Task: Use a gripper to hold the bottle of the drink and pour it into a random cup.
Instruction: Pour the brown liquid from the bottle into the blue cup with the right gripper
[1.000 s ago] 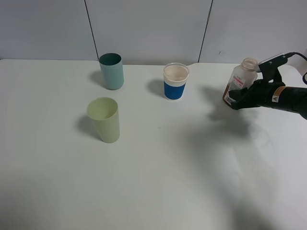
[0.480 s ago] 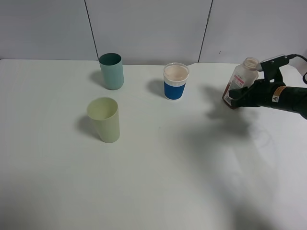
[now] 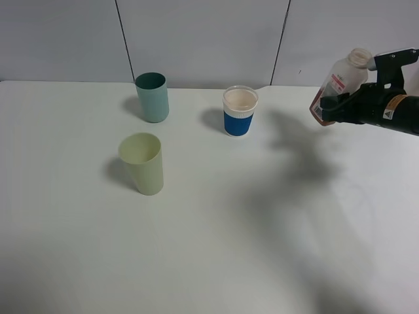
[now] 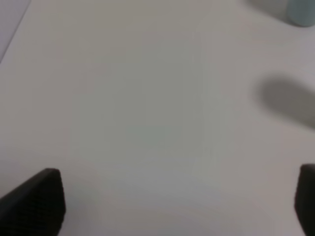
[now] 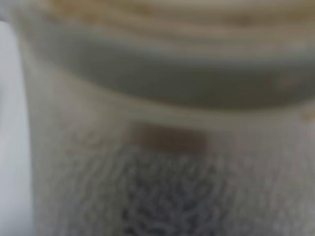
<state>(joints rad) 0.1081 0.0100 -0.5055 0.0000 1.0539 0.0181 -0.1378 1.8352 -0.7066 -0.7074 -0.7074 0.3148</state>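
Note:
My right gripper is shut on the bottle, a small clear capless one with a white and pink-red label, and holds it tilted in the air at the far right. Brown drink sits in its lower end. The bottle fills the right wrist view as a blur. The white cup with a blue band stands upright on the table to the bottle's left, well apart from it. My left gripper shows only its two dark fingertips spread wide over bare table.
A tall teal cup stands at the back left, and its base shows in the left wrist view. A pale green cup stands in front of it. The white table ends at a grey wall behind.
My right gripper has lifted the bottle up off the table and a little to the right. The cups have not moved.

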